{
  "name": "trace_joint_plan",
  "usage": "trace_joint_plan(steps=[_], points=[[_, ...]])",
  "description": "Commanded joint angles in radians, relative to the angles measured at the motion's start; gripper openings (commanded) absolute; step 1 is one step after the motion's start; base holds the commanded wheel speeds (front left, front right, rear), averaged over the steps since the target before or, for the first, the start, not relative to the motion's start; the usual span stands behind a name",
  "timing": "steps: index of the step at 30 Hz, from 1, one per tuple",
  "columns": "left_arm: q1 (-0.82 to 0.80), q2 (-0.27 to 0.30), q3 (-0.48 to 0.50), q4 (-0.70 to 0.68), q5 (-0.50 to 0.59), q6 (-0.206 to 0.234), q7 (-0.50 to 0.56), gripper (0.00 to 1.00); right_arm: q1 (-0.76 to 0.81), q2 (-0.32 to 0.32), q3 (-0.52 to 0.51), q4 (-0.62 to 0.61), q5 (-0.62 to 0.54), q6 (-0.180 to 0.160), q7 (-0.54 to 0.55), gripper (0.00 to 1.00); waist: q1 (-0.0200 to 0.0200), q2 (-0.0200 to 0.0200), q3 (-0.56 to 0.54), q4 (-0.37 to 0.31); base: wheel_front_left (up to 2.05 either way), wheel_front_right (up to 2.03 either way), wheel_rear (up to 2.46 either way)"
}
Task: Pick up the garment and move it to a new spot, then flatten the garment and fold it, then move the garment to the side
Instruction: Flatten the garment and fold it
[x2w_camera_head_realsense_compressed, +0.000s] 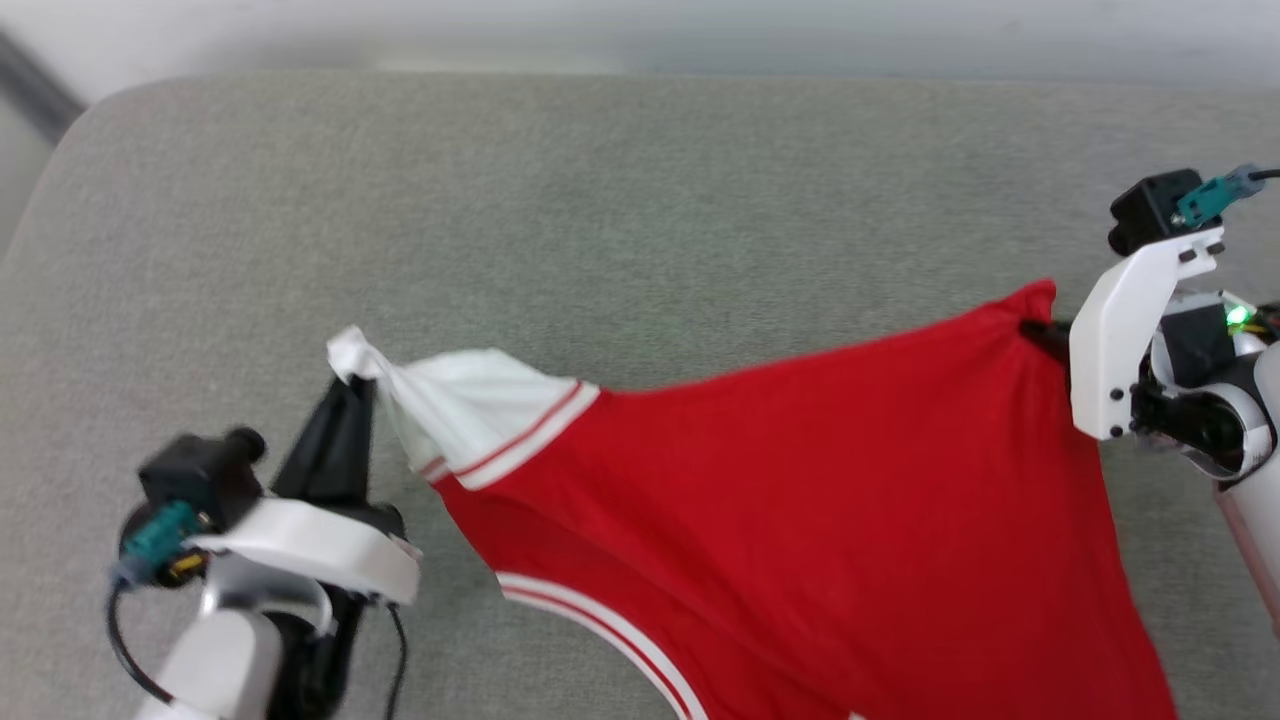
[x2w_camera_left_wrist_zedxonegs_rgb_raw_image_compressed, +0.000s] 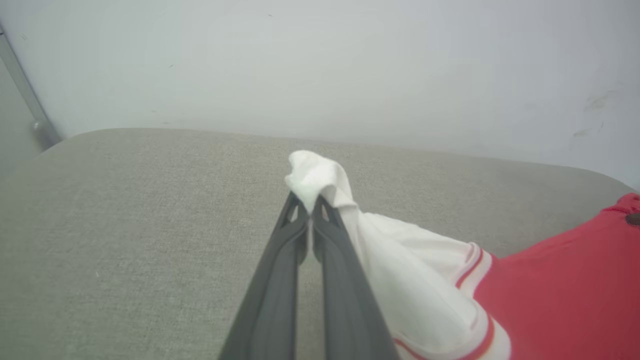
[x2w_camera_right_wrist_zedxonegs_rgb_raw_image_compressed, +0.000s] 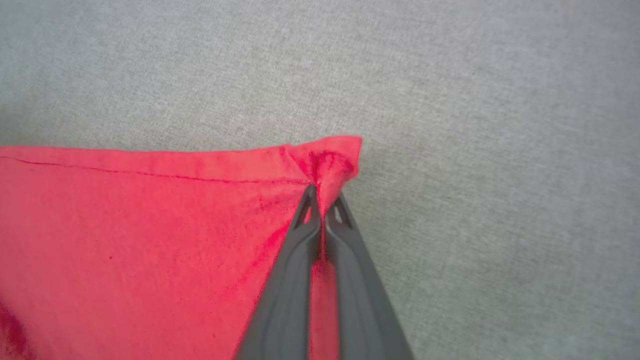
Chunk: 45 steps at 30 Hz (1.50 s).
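- Locate the bright red sports jersey with white sleeves and red-and-white striped trim (x2w_camera_head_realsense_compressed: 800, 480) in the head view. It spans from the left gripper out to 3 o'clock and down to 5 o'clock, over the grey woven fabric cushion (x2w_camera_head_realsense_compressed: 600, 200).
- Check the left gripper (x2w_camera_head_realsense_compressed: 350, 385) at 8 o'clock in the head view. In the left wrist view its two long dark fingers (x2w_camera_left_wrist_zedxonegs_rgb_raw_image_compressed: 280, 280) are pressed together, pinching the bunched tip of the white sleeve (x2w_camera_left_wrist_zedxonegs_rgb_raw_image_compressed: 320, 175).
- Check the right gripper (x2w_camera_head_realsense_compressed: 1045, 335) at 3 o'clock in the head view. In the right wrist view its fingers (x2w_camera_right_wrist_zedxonegs_rgb_raw_image_compressed: 295, 280) are closed on a puckered red hem corner (x2w_camera_right_wrist_zedxonegs_rgb_raw_image_compressed: 330, 155).
- Note that the jersey is stretched between the two grips, its upper edge sagging slightly at mid-span.
- Note the striped trim band (x2w_camera_head_realsense_compressed: 530, 435) just beside the left grip, towards 4 o'clock.
- You cannot tell from these views whether the lower part of the jersey touches the cushion.
- Observe the pale wall (x2w_camera_left_wrist_zedxonegs_rgb_raw_image_compressed: 320, 60) beyond the cushion at 12 o'clock in the left wrist view.
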Motion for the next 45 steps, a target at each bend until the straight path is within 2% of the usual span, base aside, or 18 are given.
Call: trace_joint_plan(steps=[1,5,6,8,15,21,26,30,37,45], points=[[-0.044,0.023,0.020,0.012,-0.012,-0.010,0.009,0.00,-0.023,0.017,-0.014,0.012,-0.026,-0.001,-0.042,0.00,-0.0001,0.0000,-0.046,-0.048,0.00,0.00,0.00],[-0.154,0.045,0.050,0.064,-0.043,-0.037,0.031,0.00,-0.059,0.058,-0.058,0.054,-0.086,-0.001,-0.144,0.00,-0.0001,0.0000,-0.087,-0.098,0.00,0.00,0.00],[-0.255,0.056,0.063,0.131,-0.060,-0.048,0.050,0.00,-0.101,0.098,-0.089,0.096,-0.131,-0.001,-0.214,0.00,-0.0001,0.0000,-0.104,-0.131,0.00,0.00,0.00],[-0.332,0.062,0.069,0.187,-0.063,-0.055,0.056,0.00,-0.138,0.122,-0.118,0.126,-0.154,-0.001,-0.261,0.00,-0.0001,0.0000,-0.108,-0.149,0.00,0.00,0.00],[-0.640,0.094,0.061,0.384,-0.025,-0.077,0.054,0.00,-0.322,0.189,-0.229,0.232,-0.238,-0.001,-0.408,0.00,-0.0001,0.0000,-0.062,-0.192,0.00,0.00,0.00],[-0.937,0.124,0.062,0.517,0.013,-0.088,0.017,0.00,-0.514,0.196,-0.312,0.276,-0.296,-0.001,-0.510,0.00,-0.0001,0.0000,0.026,-0.201,0.00,0.00,0.00],[-1.142,0.145,0.061,0.586,0.039,-0.094,-0.017,0.00,-0.670,0.178,-0.359,0.280,-0.335,-0.001,-0.584,0.00,-0.0001,0.0000,0.111,-0.195,0.00,0.00,0.00],[-1.280,0.153,0.066,0.617,0.031,-0.120,-0.037,0.00,-0.782,0.161,-0.373,0.275,-0.363,-0.002,-0.610,0.00,-0.0001,0.0000,0.196,-0.183,0.00,0.00,0.00],[-1.431,0.162,0.053,0.689,0.031,-0.147,-0.047,0.00,-0.920,0.151,-0.374,0.288,-0.384,-0.002,-0.640,0.00,-0.0001,0.0000,0.342,-0.162,0.00,0.00,0.00],[-1.473,0.143,0.032,0.783,0.017,-0.169,-0.071,0.00,-0.956,0.174,-0.342,0.346,-0.369,-0.002,-0.680,0.00,-0.0001,0.0000,0.421,-0.156,0.00,0.00,0.00]])
